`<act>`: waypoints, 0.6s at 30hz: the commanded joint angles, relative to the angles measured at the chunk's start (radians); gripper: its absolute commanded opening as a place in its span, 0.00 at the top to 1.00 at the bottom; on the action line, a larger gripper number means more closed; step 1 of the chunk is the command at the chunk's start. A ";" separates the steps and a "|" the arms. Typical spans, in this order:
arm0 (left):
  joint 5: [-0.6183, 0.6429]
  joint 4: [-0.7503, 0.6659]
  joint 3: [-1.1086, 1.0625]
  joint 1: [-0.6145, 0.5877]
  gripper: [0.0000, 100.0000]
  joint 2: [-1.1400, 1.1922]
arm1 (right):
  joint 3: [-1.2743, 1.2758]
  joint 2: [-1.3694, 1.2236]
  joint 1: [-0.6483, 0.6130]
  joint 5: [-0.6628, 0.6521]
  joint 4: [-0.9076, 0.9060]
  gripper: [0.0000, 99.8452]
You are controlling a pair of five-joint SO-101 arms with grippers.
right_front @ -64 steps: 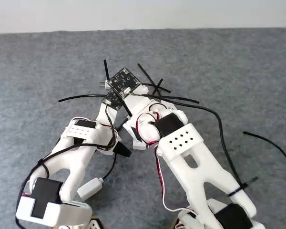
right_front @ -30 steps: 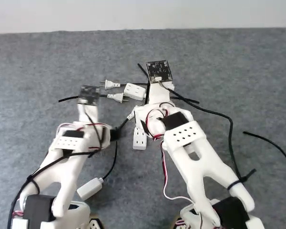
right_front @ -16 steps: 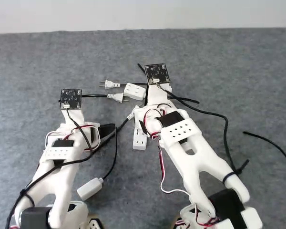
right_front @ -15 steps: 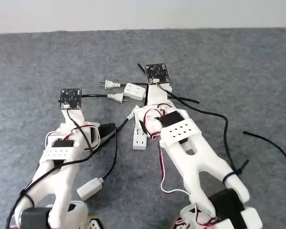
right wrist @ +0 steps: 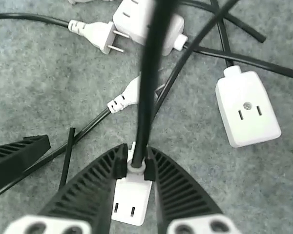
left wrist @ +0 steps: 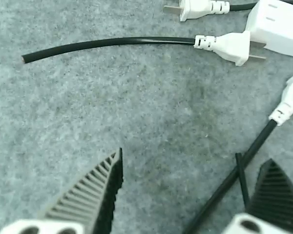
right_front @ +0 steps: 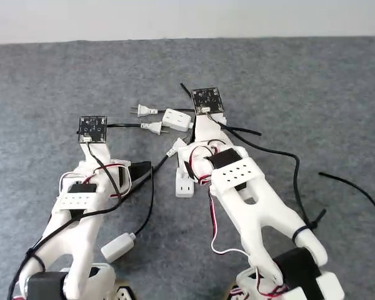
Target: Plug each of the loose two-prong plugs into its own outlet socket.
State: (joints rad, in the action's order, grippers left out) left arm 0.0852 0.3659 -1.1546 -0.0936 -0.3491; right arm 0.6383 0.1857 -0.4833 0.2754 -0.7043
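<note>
Two-prong plug is seen loose on the carpet near the left gripper, spread wide and empty (mating not yet begun). A socket is pinched at its cord end by the right gripper. Next, the plug likely needs to be grasped and aligned.

The first plug, white, lies loose, prongs pointing away from the first socket block. The second plug aims its prongs at that block, perhaps touching it. The third plug lies loose near the second socket block, clamped in the right end effector.
</note>
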 commanded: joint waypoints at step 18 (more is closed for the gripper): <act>0.009 -0.095 -0.018 -0.005 0.60 -0.035 | 0.095 0.004 -0.050 -0.103 0.015 0.99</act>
State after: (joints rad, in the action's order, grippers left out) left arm 0.0852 0.3061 -1.1822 -0.0936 -0.3552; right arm 0.6920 0.2041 -0.5033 0.2125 -0.6920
